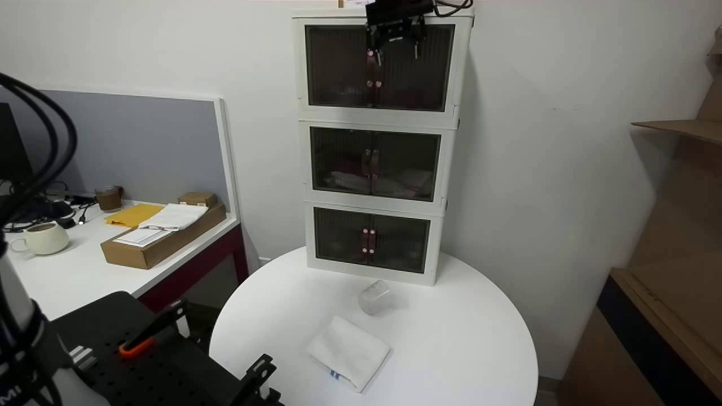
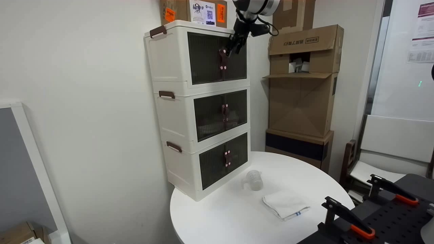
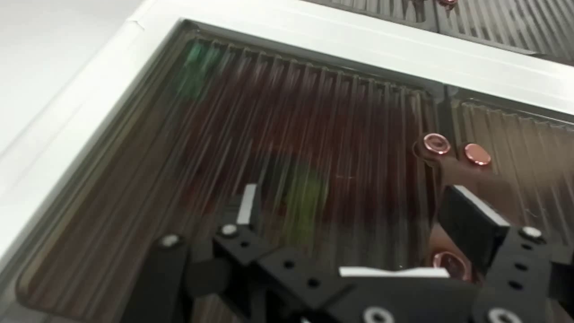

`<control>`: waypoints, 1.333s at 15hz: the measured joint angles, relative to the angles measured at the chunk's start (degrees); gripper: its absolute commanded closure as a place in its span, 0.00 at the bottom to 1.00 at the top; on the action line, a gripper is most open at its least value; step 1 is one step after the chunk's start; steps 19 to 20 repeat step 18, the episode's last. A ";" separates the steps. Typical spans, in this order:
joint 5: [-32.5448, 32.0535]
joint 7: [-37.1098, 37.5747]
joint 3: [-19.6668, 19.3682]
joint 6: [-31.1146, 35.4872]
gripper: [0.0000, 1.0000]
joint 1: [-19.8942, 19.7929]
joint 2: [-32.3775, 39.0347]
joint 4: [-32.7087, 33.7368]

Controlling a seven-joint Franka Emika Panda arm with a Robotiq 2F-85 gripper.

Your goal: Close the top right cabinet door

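The top right cabinet door (image 1: 420, 84) is a dark smoky ribbed panel on the top tier of the white cabinet (image 1: 378, 115). It looks shut, flush with its frame, and also shows in an exterior view (image 2: 240, 66). It fills most of the wrist view (image 3: 323, 116), which stands upside down. The pink-studded handles lie at its inner edge, beside the left door. My gripper (image 1: 398, 54) is in front of this door near the handles, also in an exterior view (image 2: 234, 51). Its fingers (image 3: 361, 207) are wide open with nothing between them. Whether they touch the door is unclear.
The middle (image 1: 375, 163) and bottom (image 1: 369, 239) tiers have their dark doors shut. A clear plastic cup (image 1: 374, 298) lies on the round white table (image 1: 462, 338) near a folded white cloth (image 1: 350, 352). A box (image 2: 203, 13) stands on the cabinet; cardboard boxes (image 2: 298, 105) stand beside it.
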 measured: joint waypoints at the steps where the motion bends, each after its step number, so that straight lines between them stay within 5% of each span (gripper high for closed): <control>1: 0.86 -0.47 0.46 -2.27 0.00 -0.47 -1.16 -0.46; 9: 7.48 -2.10 -2.16 -25.77 0.00 -3.22 -18.49 -16.43; 12: 2.74 2.79 -4.28 -23.34 0.00 -2.97 -24.46 -25.74; 15: -5.16 9.68 -5.20 -12.58 0.00 -2.64 -28.20 -35.17; 20: -5.68 10.26 -5.89 -11.71 0.00 -1.88 -28.35 -36.35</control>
